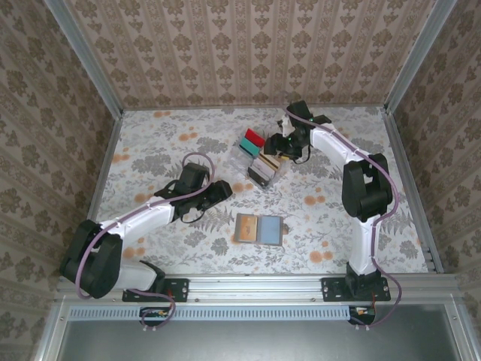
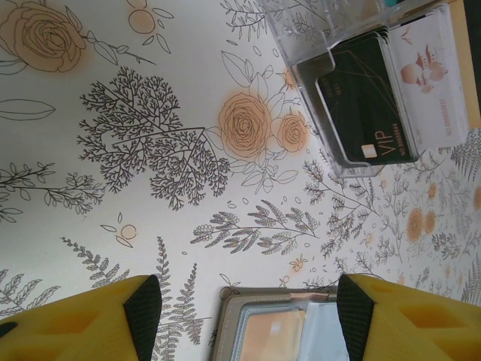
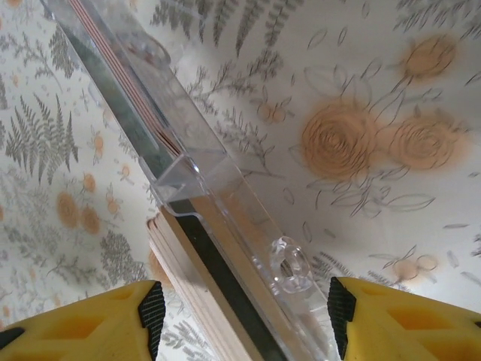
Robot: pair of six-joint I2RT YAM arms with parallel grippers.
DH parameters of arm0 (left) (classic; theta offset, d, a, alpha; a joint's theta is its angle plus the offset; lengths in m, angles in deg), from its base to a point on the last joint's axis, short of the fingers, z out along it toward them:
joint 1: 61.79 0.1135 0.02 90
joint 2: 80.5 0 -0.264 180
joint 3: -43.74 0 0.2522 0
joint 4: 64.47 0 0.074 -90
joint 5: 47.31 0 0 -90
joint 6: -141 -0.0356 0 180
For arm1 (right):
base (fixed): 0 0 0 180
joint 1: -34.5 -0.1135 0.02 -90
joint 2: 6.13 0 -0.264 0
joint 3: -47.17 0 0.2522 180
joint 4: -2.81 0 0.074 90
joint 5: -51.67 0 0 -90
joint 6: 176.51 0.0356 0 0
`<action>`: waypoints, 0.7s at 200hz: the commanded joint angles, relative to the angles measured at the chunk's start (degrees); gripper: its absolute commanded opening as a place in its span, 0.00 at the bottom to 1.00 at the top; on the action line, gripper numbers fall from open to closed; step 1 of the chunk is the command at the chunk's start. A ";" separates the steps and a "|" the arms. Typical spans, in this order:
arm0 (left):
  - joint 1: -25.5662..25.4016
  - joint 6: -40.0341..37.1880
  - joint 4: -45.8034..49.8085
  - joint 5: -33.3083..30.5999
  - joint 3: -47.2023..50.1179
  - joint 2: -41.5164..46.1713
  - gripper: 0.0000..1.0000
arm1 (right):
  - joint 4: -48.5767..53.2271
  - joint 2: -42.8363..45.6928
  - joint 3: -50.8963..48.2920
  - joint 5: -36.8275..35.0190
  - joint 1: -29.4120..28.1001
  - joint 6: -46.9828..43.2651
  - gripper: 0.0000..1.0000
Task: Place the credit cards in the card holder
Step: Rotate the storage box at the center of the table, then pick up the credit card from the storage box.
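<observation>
Flat grey card holder (image 1: 258, 229); clear plastic rack (image 2: 316, 26) w/ glossy credit cards (image 2: 364, 105)

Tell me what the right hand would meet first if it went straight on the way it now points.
Most likely the clear plastic rack: its edge lies right in the gap of the open right hand. Depth is unclear, so it may be very near.
</observation>
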 commanded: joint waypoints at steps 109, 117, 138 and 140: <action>1.05 -0.70 6.10 -5.37 1.69 7.23 0.68 | 12.60 8.04 4.52 -25.85 -15.72 -10.18 0.47; 1.36 -0.77 6.54 -5.85 1.82 7.81 0.69 | 12.98 6.57 5.31 -28.23 -17.95 -11.09 0.45; 1.96 -1.28 7.72 -6.09 1.88 8.93 0.73 | 14.73 2.32 8.15 -34.77 -22.06 -12.11 0.40; 1.98 -1.35 7.78 -6.17 1.90 9.05 0.74 | 14.82 1.98 8.39 -35.28 -22.36 -12.19 0.39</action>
